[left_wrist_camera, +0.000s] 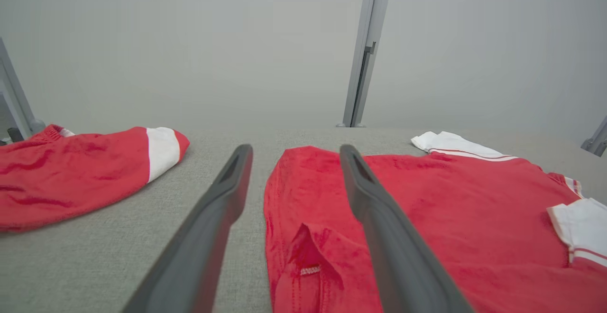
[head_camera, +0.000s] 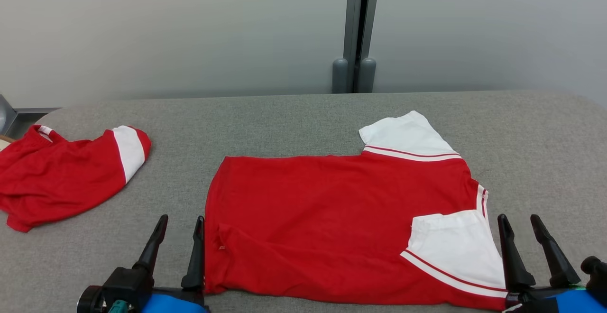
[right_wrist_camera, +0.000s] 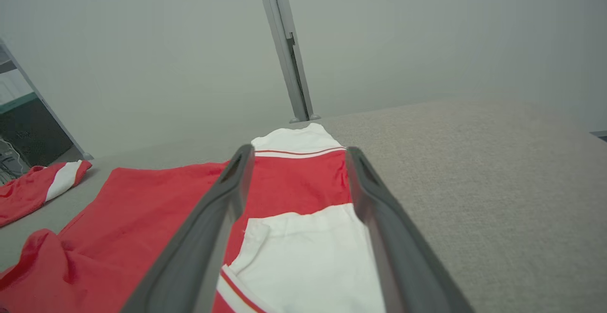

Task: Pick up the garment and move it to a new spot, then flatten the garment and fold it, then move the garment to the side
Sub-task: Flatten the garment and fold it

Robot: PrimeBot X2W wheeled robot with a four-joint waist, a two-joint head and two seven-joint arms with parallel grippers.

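Observation:
A red garment [head_camera: 332,218] with white sleeves lies spread flat in the middle of the grey table [head_camera: 294,118], its near sleeve folded in over the body. My left gripper [head_camera: 182,224] stands open at the garment's near left corner, holding nothing; in the left wrist view the left gripper [left_wrist_camera: 294,154] straddles the garment's [left_wrist_camera: 450,218] left edge. My right gripper [head_camera: 520,221] is open just past the near right corner. In the right wrist view the right gripper [right_wrist_camera: 296,154] hovers above the white sleeve of the garment [right_wrist_camera: 294,237].
A second red and white garment [head_camera: 61,175] lies crumpled at the table's far left, also seen as a red heap [left_wrist_camera: 80,170] in the left wrist view. A grey post [head_camera: 355,28] rises behind the table against a pale wall.

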